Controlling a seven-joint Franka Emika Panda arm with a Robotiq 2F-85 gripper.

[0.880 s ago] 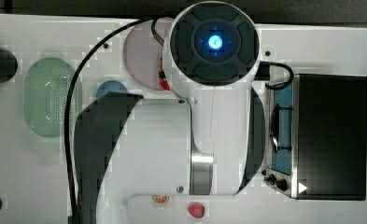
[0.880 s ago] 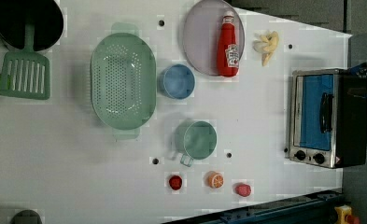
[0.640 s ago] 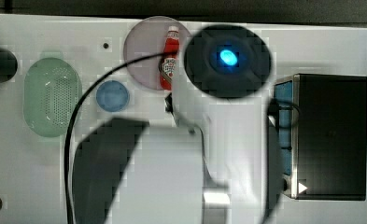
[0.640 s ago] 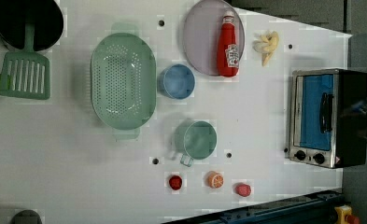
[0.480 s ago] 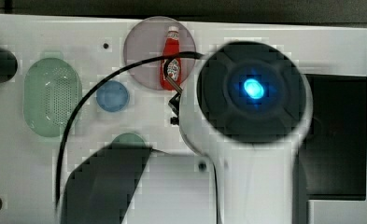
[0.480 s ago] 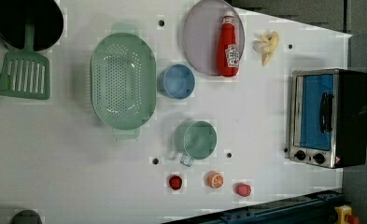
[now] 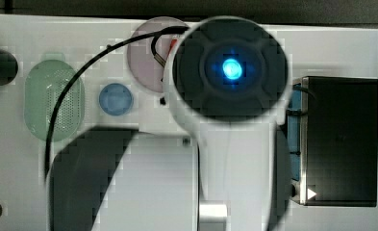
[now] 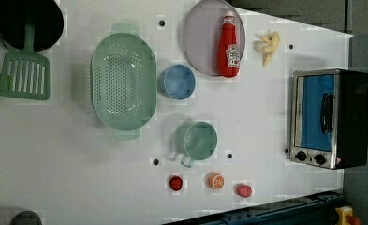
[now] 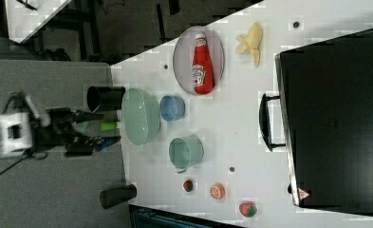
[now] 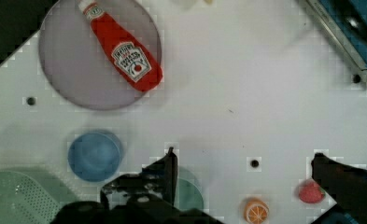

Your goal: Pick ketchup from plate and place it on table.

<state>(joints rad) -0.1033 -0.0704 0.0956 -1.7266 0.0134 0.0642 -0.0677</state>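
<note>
White table (image 8: 266,131) spread wide under everything. Pale lilac plate (image 8: 202,42) at the left view's far edge, right of the green basket (image 8: 123,79). Ketchup (image 8: 229,47) lying on its right rim. Gripper (image 10: 242,172) above, fingers spread wide, empty.

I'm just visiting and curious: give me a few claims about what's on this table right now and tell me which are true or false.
1. The ketchup lies on the plate. True.
2. The gripper is shut on the ketchup. False: it is open, apart from the bottle, holding nothing.
3. The banana is on the plate. False: it lies on the table, beside the plate.
4. In the left view, the blue dish sits between the green basket and the plate. True.
5. The toaster oven stands in the green basket. False: it stands on the table.
</note>
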